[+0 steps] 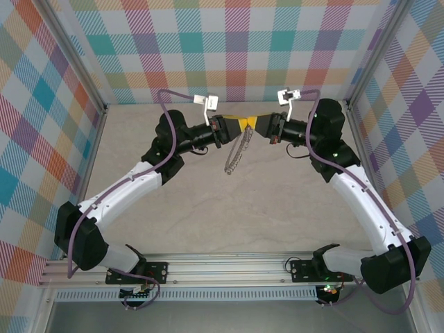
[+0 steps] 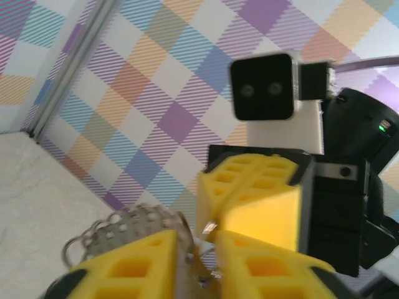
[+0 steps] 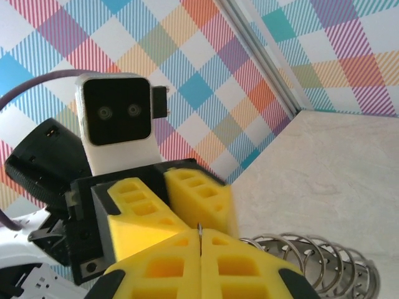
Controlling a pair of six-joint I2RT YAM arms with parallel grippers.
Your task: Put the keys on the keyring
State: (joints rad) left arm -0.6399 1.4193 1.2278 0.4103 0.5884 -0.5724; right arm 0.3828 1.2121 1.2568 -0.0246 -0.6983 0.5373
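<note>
The beige, marbled counter [image 1: 208, 222] reaches from the near metal rail [image 1: 222, 267] to the far checked wall [image 1: 229, 41], the keyring [image 1: 236, 158] hanging over its middle.

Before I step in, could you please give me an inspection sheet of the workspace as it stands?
Surface: pale marbled table, no damage seen.
Job's things: keyring dangles from the right gripper; of the key, just a thin metal sliver, probably its blade, at the right gripper's seam.
Clutter: nothing seen.
Grippers: left slightly open at the keyring; right shut, apparently on the key; tips almost touching.
Cables: purple cables run along both arms, looping free near the wrists.
Surroundings: checked walls, aluminium rail at the near edge.
</note>
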